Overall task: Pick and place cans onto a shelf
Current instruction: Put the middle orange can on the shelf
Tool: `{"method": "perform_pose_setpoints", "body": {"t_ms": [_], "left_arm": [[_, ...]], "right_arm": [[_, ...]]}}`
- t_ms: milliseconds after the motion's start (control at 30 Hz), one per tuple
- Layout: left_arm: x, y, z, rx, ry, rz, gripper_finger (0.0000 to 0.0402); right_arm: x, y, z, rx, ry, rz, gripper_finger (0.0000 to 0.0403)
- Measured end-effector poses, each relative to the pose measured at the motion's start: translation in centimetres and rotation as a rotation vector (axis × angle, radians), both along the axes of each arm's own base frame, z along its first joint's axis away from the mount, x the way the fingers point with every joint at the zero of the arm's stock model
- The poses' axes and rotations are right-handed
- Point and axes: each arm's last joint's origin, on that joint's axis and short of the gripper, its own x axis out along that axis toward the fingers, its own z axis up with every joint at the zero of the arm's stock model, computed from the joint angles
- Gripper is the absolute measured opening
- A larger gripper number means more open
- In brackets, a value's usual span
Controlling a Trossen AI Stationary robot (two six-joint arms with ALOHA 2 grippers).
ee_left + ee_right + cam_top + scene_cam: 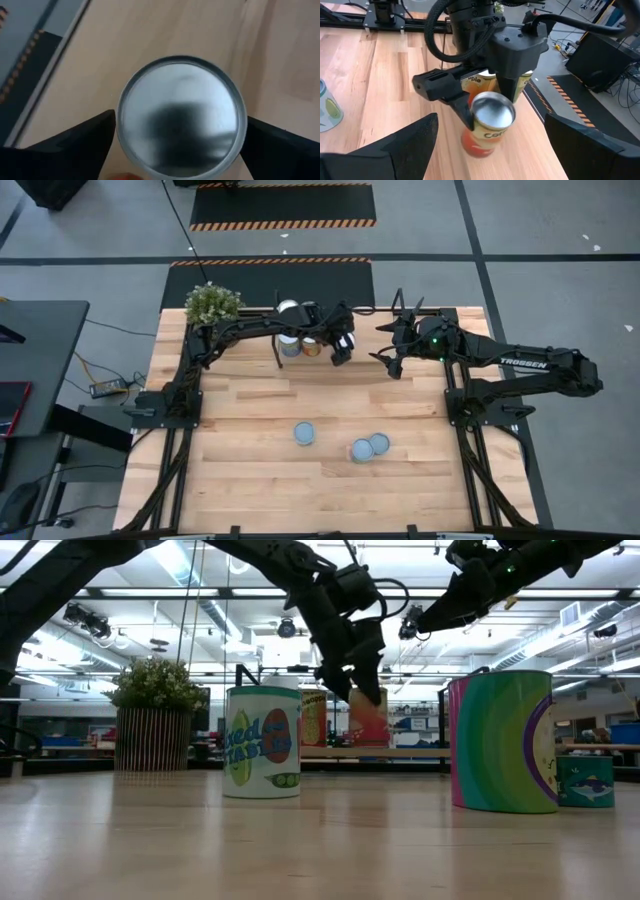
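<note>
Two cans (pixel 296 345) on shelf (pixel 283 358) | left claw (pixel 482 107) open around orange can (pixel 487 125)

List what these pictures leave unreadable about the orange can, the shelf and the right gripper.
- Orange can: the left wrist view shows only its blurred top; its label is cut off by the left gripper fingers.
- Shelf: in the low view, cans and the arm hide most of it; in the high view, the left arm covers it.
- Right gripper: nothing unreadable; the high view shows it open and empty.
</note>
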Motion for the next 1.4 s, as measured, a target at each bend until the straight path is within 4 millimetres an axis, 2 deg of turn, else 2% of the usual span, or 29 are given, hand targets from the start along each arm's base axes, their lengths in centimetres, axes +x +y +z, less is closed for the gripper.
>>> {"method": "perform_pose_setpoints", "body": {"t_ms": [300,600,867,1167,1300,1400], "left_arm": [[-0.1,0.0,0.0,0.167,0.082,0.013,0.0396],[-0.2,-1.4,0.3,0.157,0.113,0.000,0.0396],[-1.7,-3.5,3.6,0.207,0.157,-0.126,0.0396],[-2.0,-3.8,3.6,0.177,0.167,-0.065,0.0396],[-2.1,-3.7,3.8,0.327,0.220,0.031,0.0396],[-2.2,-3.6,3.8,0.368,0.235,0.058,0.0396]], "right_arm": [[0.0,0.0,-0.1,0.002,0.006,0.000,0.0373],[0.0,0.0,-0.2,0.002,0.008,-0.001,0.0373],[0.2,-0.3,-2.4,0.012,-0.023,-0.019,0.0373],[2.9,-1.5,-5.5,0.018,0.084,-0.067,0.0373],[3.4,-2.6,-6.6,-0.005,0.123,-0.131,0.0373],[3.3,-3.4,-6.8,-0.005,0.130,-0.164,0.0373]]}}
